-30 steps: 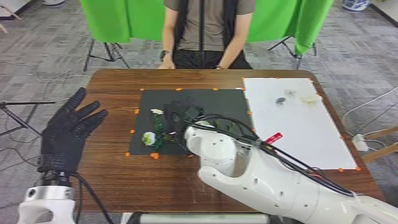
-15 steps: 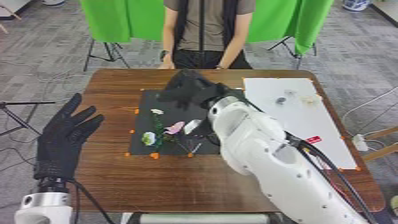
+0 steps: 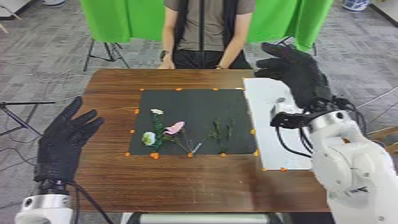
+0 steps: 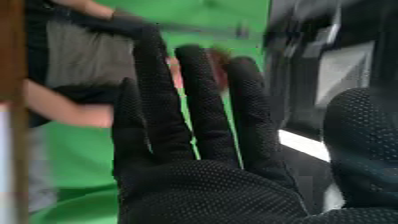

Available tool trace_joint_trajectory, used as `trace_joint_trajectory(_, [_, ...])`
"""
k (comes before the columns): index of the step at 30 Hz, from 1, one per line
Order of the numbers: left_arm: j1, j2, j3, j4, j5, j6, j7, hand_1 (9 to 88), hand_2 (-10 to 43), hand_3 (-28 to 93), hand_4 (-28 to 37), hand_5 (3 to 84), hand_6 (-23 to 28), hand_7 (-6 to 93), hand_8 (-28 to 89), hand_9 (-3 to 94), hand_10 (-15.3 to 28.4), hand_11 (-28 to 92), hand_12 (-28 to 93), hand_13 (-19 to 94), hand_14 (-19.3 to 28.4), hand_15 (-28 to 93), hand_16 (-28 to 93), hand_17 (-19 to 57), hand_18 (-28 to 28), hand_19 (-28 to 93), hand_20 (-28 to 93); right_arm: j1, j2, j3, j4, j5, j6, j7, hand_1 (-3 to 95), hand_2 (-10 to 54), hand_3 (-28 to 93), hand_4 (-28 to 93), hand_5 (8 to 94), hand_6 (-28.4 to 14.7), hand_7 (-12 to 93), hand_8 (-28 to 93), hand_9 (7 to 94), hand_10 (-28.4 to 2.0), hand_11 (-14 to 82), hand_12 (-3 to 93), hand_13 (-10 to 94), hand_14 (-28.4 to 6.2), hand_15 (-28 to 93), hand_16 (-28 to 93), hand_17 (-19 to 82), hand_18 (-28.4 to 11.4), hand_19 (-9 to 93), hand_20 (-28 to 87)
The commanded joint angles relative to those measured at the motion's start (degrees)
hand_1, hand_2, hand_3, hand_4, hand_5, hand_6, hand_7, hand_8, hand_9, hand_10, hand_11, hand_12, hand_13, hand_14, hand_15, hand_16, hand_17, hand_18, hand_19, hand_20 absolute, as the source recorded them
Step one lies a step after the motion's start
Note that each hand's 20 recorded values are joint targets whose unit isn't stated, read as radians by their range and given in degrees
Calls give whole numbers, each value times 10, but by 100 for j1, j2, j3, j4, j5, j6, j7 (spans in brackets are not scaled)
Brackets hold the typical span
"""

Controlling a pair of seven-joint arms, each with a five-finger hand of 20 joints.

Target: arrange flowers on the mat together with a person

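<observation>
In the head view my right hand (image 3: 298,75) is over the white sheet's far end, open and holding nothing. The right wrist view has the same hand (image 4: 204,185) with straight fingers spread apart. My left hand (image 3: 64,142) is open at the table's left edge. On the black mat (image 3: 191,110) lie a small white flower (image 3: 157,111), a white-green bloom (image 3: 148,138) and a pink flower (image 3: 175,127) on the left half. Green stems (image 3: 218,134) lie side by side right of them. A person with hands low beyond the far edge touches none of the flowers.
A white sheet (image 3: 271,125) lies right of the mat, partly under my right arm. Orange markers (image 3: 155,155) line the mat's edges. The brown table (image 3: 178,185) runs in front of the mat, and a green curtain (image 3: 115,20) hangs behind the person.
My right hand has moved off the mat, away and to the right, to above the white sheet. The mat's flowers and stems are uncovered now. The left hand has barely moved.
</observation>
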Motion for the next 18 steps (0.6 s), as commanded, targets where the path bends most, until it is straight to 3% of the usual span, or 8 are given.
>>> trace_joint_trajectory(1, [-56,-68,150,165,-43,103,-124,213,54,787,-276,339,54,81,-83,337,164,166,96,253,206,309,-60,-70,243,522,27,-1350,119,493,210,1288,28,-143,166,131,707,-276,459,16,121,-131,515,-143,91,125,407,-190,277,126,60,-187,386,186])
trace_joint_trajectory(2, [-51,-38,185,175,-80,135,-105,212,53,789,-276,339,54,81,-83,332,160,158,94,247,199,290,-56,-71,239,514,26,-1470,90,545,207,1271,-19,-93,163,131,708,-277,447,17,117,-129,505,-140,84,124,398,-192,263,130,60,-187,381,187])
trace_joint_trajectory(6, [-21,-141,167,173,33,-14,-244,210,52,794,-277,337,53,83,-85,319,156,151,95,234,196,277,-41,-76,234,509,31,-1749,106,451,224,1155,318,-172,158,129,711,-280,422,24,114,-125,478,-138,73,124,369,-199,236,142,54,-184,368,190])
trace_joint_trajectory(9, [-45,-101,217,193,36,-23,-181,210,52,794,-278,336,52,82,-85,327,160,160,99,243,208,297,-33,-76,236,514,39,-1759,63,401,310,1150,443,-277,157,128,710,-281,407,27,112,-126,470,-138,70,125,365,-198,233,149,50,-183,360,190])
trace_joint_trajectory(11, [-73,-110,232,218,67,-91,-218,209,52,793,-278,336,51,82,-85,332,162,161,99,247,213,305,-33,-76,237,514,41,-1745,34,435,345,1177,429,-244,154,128,713,-282,395,25,114,-126,465,-138,70,128,361,-196,233,155,49,-183,356,192])
trace_joint_trajectory(14, [-107,-78,260,221,118,-39,-252,210,53,792,-280,336,49,82,-85,336,162,161,98,249,214,309,-37,-75,238,514,44,-1764,62,399,350,1075,443,-202,151,127,716,-282,389,25,116,-127,461,-137,72,128,358,-195,234,159,45,-183,358,195])
trace_joint_trajectory(16, [-90,-57,277,204,53,-14,-174,209,53,792,-280,336,48,84,-85,339,163,162,98,253,214,312,-39,-74,239,514,45,-1785,-23,407,334,1087,344,-188,150,128,718,-282,389,25,118,-128,460,-137,72,129,358,-195,234,159,45,-183,357,196])
trace_joint_trajectory(18, [-71,-62,269,190,82,-2,-165,211,53,790,-280,337,48,82,-85,341,163,161,97,256,214,312,-42,-73,240,512,46,-1784,-91,387,325,1072,321,-202,150,128,717,-282,389,25,118,-128,460,-136,73,128,359,-195,235,160,45,-183,357,197])
